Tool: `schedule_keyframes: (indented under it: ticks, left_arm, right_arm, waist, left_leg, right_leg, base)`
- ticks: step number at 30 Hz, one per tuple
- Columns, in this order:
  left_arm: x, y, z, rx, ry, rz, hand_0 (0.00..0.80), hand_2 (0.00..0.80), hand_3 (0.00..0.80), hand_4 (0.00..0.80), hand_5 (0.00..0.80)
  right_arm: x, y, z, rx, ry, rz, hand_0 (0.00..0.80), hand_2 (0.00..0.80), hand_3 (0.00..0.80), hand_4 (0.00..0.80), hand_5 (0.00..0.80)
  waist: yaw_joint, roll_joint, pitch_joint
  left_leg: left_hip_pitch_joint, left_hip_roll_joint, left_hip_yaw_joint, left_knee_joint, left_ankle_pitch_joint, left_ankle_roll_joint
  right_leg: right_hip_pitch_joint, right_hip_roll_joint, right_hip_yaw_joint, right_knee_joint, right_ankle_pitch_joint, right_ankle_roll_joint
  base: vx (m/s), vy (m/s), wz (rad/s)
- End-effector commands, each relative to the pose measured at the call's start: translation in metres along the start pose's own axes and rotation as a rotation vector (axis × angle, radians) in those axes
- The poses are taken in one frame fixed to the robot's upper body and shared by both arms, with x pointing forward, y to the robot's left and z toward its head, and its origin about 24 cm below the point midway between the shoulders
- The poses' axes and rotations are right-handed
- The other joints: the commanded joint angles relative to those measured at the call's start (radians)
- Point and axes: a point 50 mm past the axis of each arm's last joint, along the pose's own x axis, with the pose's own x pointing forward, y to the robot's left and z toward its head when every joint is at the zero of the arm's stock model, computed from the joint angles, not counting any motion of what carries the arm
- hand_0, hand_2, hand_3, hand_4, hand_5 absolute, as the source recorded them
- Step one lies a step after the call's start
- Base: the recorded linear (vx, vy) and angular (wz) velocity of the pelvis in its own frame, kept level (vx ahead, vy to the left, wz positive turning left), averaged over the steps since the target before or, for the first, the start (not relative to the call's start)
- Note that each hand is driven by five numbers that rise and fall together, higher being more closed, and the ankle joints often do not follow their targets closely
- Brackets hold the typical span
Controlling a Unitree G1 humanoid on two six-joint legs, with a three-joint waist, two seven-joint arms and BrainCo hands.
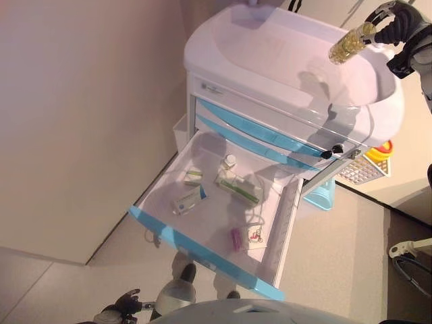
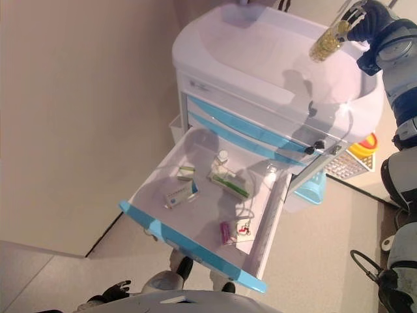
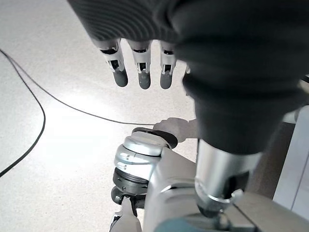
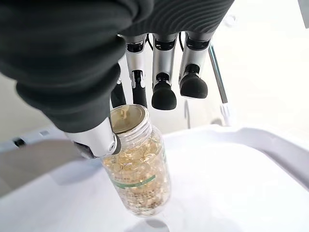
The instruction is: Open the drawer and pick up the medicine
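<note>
A white and blue medical cart (image 1: 270,61) stands with its bottom drawer (image 1: 202,251) pulled out. In the drawer lie a small white bottle (image 1: 229,160), several medicine boxes (image 1: 188,201), a pink item (image 1: 236,238) and a leaflet (image 1: 255,236). My right hand (image 1: 399,23) is shut on a clear bottle of yellow capsules (image 1: 349,44), gripped at its cap end, and holds it tilted above the cart's top at its far right. The bottle (image 4: 138,174) hangs just above the white top in the right wrist view. My left hand (image 3: 140,72) hangs open and empty low over the floor.
A beige wall runs along the left of the cart. A white grid basket with a yellow and red item (image 1: 373,162) hangs on the right side of the cart, above a light blue bin (image 1: 322,196).
</note>
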Motion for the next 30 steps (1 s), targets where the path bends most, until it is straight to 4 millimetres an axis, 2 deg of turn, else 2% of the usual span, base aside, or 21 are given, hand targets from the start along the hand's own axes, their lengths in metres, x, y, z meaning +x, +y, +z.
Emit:
schedule_keyframes:
  ticks: [1,14,15,17,30]
  left_arm:
    - [-0.001,0.022,0.017,0.015,-0.063,0.055,0.000,0.000,0.000,0.000,0.000]
    - [-0.004,0.030,0.021,0.004,-0.107,0.076,0.000,0.000,0.000,0.000,0.000]
    - [-0.004,0.031,0.021,0.003,-0.108,0.076,0.000,0.000,0.000,0.000,0.000]
    - [-0.004,0.030,0.021,0.005,-0.111,0.075,0.000,0.000,0.000,0.000,0.000]
    - [-0.005,0.031,0.014,0.011,-0.092,0.071,0.000,0.000,0.000,0.000,0.000]
  right_arm:
    - [-0.011,-0.078,0.026,-0.084,-0.041,-0.221,0.800,0.800,0.800,0.800,0.800]
    - [-0.011,-0.077,0.017,-0.136,0.013,-0.137,0.800,0.800,0.800,0.800,0.800]
    - [-0.011,-0.077,0.016,-0.136,0.015,-0.132,0.634,0.634,0.634,0.634,0.634]
    - [-0.011,-0.075,0.014,-0.149,0.019,-0.128,0.000,0.000,0.000,0.000,0.000]
    - [-0.013,-0.079,0.006,-0.170,0.032,-0.139,0.000,0.000,0.000,0.000,0.000]
  waist:
    - [0.033,-0.049,0.059]
    - [0.038,-0.049,0.092]
    - [0.037,-0.049,0.092]
    - [0.037,-0.047,0.093]
    - [0.030,-0.041,0.076]
  left_leg:
    - [0.006,-0.033,-0.035,0.018,-0.119,0.014]
    - [-0.008,-0.031,-0.037,0.015,-0.110,0.015]
    - [-0.007,-0.031,-0.036,0.014,-0.110,0.015]
    - [-0.004,-0.030,-0.032,0.014,-0.110,0.015]
    - [0.015,-0.026,-0.016,0.008,-0.112,0.013]
  right_leg:
    - [-0.026,-0.024,0.038,0.039,0.034,0.045]
    - [-0.045,-0.026,0.030,0.048,0.038,0.048]
    - [-0.045,-0.026,0.030,0.048,0.038,0.049]
    - [-0.044,-0.027,0.028,0.049,0.039,0.049]
    - [-0.032,-0.031,0.024,0.049,0.040,0.057]
  base:
    - [-0.028,-0.034,0.05]
    - [0.008,0.002,0.07]
    - [0.000,0.000,0.00]
    - [0.000,0.000,0.00]
    - [0.000,0.000,0.00]
